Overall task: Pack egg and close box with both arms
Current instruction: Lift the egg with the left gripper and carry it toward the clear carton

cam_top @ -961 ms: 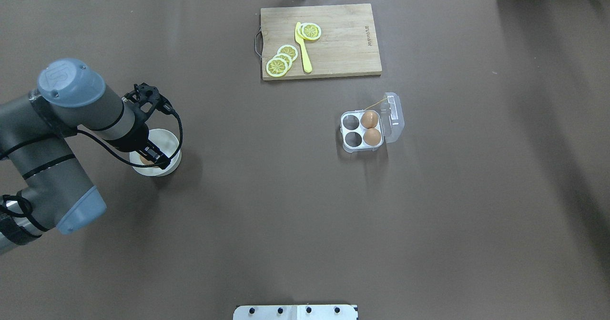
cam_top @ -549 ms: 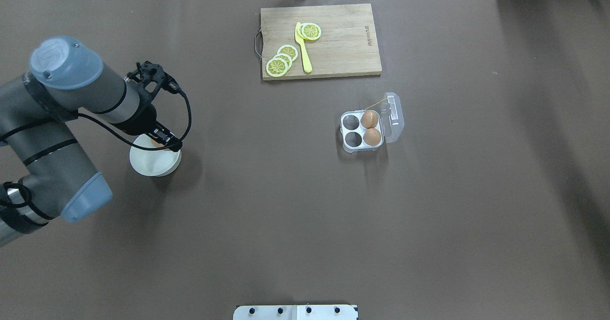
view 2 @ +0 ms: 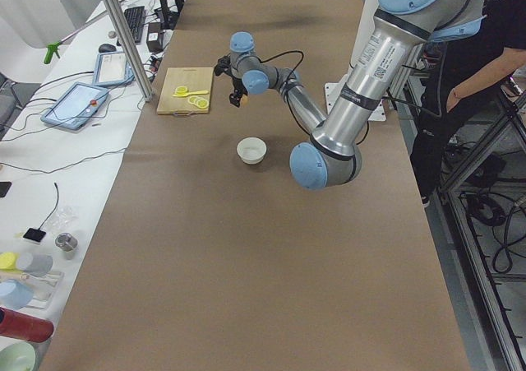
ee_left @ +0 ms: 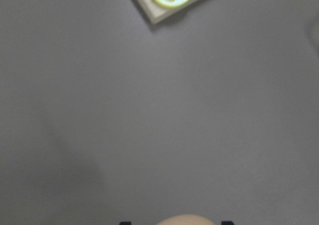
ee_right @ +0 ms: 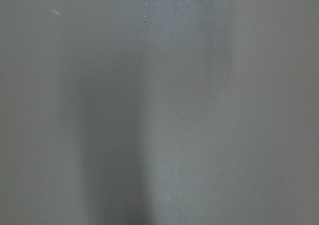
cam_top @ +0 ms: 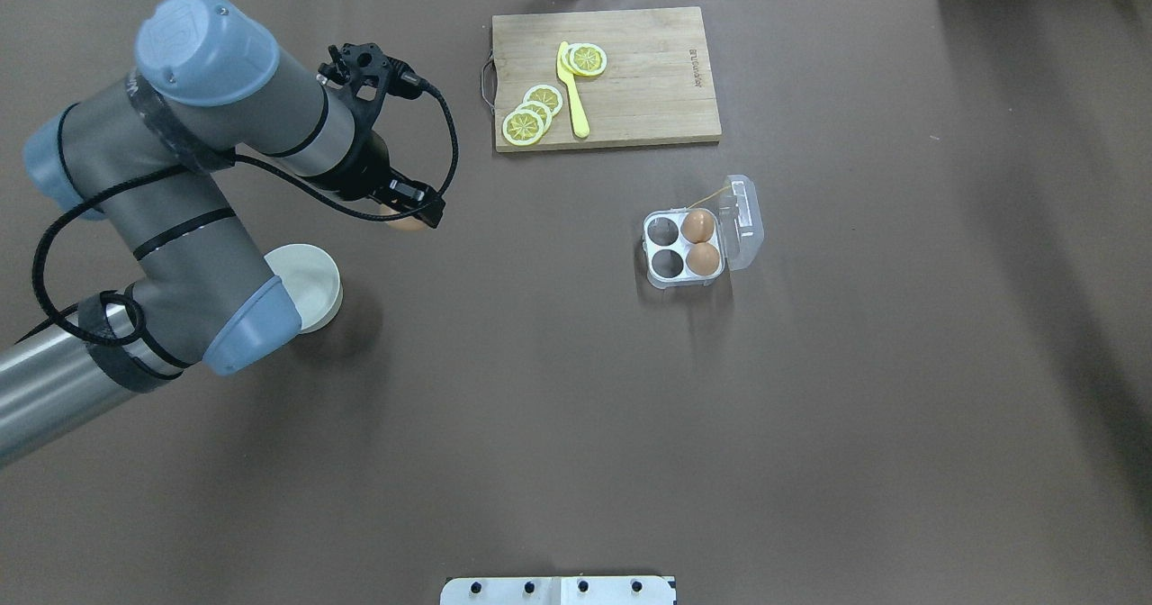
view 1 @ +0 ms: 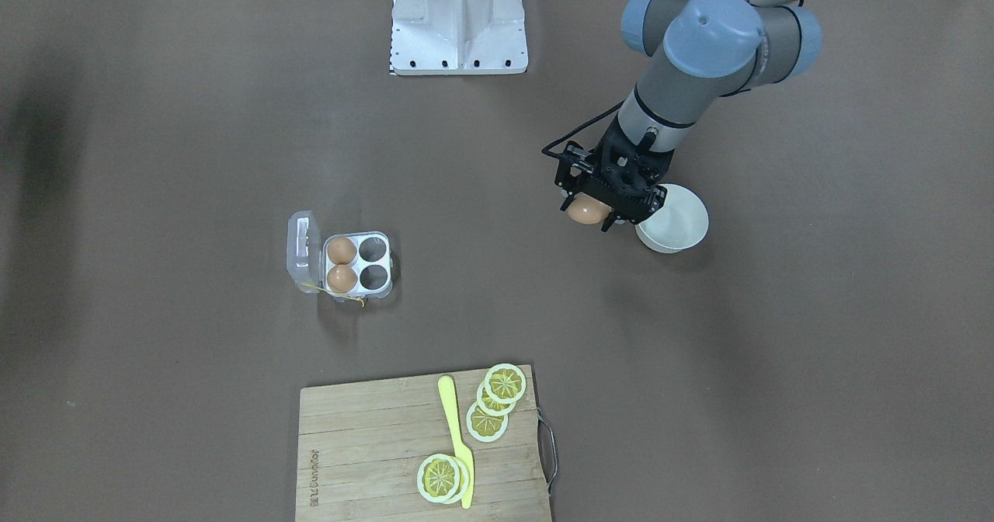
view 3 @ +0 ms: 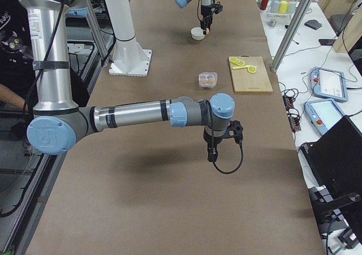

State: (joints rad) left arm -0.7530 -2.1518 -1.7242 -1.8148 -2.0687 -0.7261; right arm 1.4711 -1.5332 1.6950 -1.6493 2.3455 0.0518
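My left gripper (cam_top: 411,214) is shut on the tan-brown egg (cam_top: 404,222) and holds it above the table, up and to the right of the white bowl (cam_top: 315,283). From the front, the egg (view 1: 588,211) sits between the black fingers, left of the bowl (view 1: 674,227). The egg's top shows at the bottom of the left wrist view (ee_left: 187,220). The clear box (cam_top: 743,220) stands open right of centre, with two darker eggs (cam_top: 698,225) in the cups by the lid and two cups bare. My right gripper (view 3: 212,152) shows only from the right side, hanging over bare table; it is empty, but I cannot tell whether it is open.
A wooden cutting board (cam_top: 639,92) with lemon slices and a yellow knife (cam_top: 572,92) lies at the far edge of the table. The robot's base plate (cam_top: 558,590) is at the near edge. The bowl looks empty.
My left gripper has lifted out of the bowl with the egg and moved right and toward the far side, away from the bowl. The box has not moved.
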